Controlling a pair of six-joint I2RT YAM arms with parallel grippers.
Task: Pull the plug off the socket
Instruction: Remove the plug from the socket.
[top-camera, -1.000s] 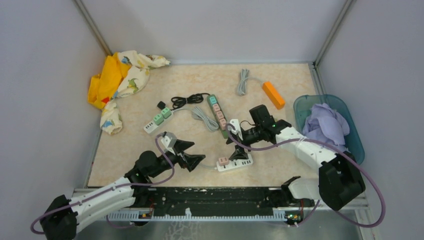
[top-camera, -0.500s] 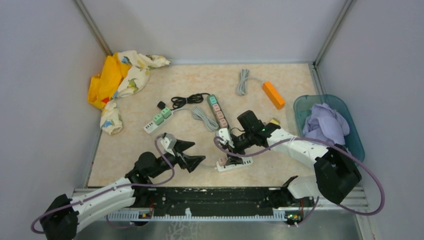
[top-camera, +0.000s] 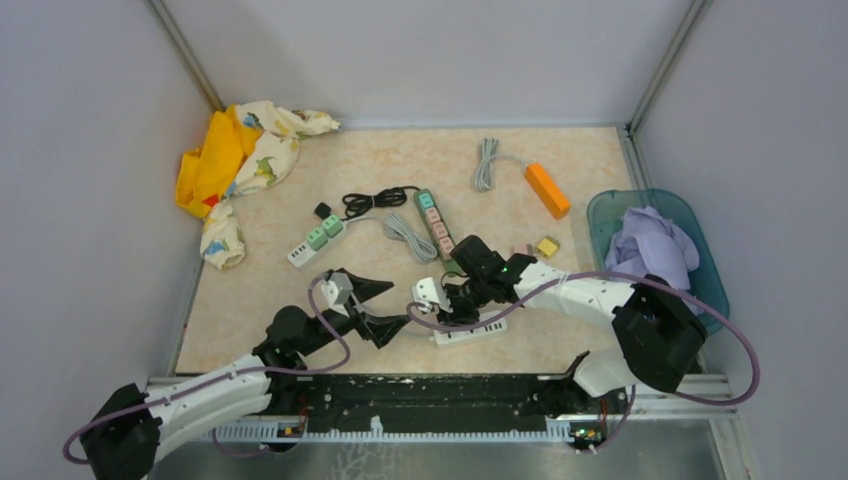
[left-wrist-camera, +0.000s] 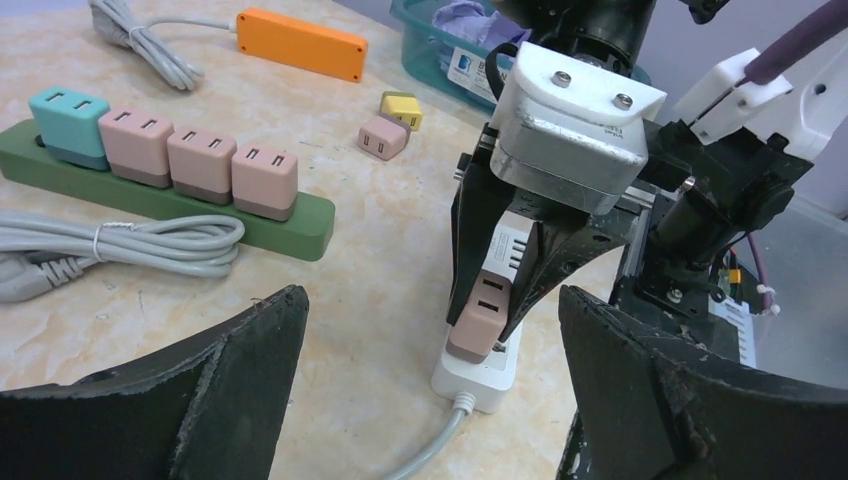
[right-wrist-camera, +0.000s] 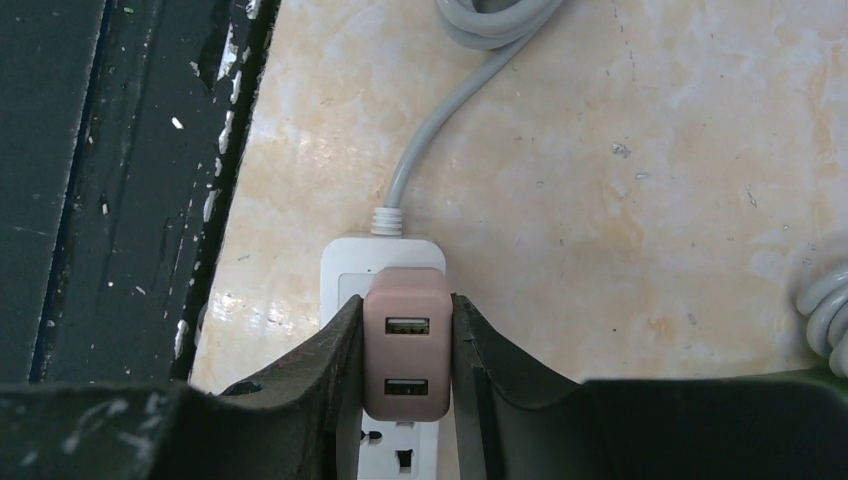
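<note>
A pink two-port plug (right-wrist-camera: 407, 350) sits in the end of a white socket strip (right-wrist-camera: 385, 252) with a grey cord. My right gripper (right-wrist-camera: 407, 305) is shut on the plug, one finger pressed against each side. The left wrist view shows the same grip from the front: the plug (left-wrist-camera: 478, 325) stands upright in the strip (left-wrist-camera: 480, 378) between the right gripper's black fingers (left-wrist-camera: 470, 250). My left gripper (left-wrist-camera: 430, 300) is open and empty, a short way before the strip's cord end. From above, the right gripper (top-camera: 447, 305) hides the plug, and the left gripper (top-camera: 393, 310) is just left of it.
A green power strip (top-camera: 436, 225) carrying pink and teal plugs lies behind, with a bundled grey cord (top-camera: 405, 238) beside it. Further off are an orange block (top-camera: 547, 190), a yellow loose plug (top-camera: 547, 247), a teal bin (top-camera: 700, 255) of cloth, and a white strip (top-camera: 315, 242).
My right gripper has swung left and come down over the white strip, and its jaws have closed on the pink plug. The left gripper has stayed almost where it was, still open.
</note>
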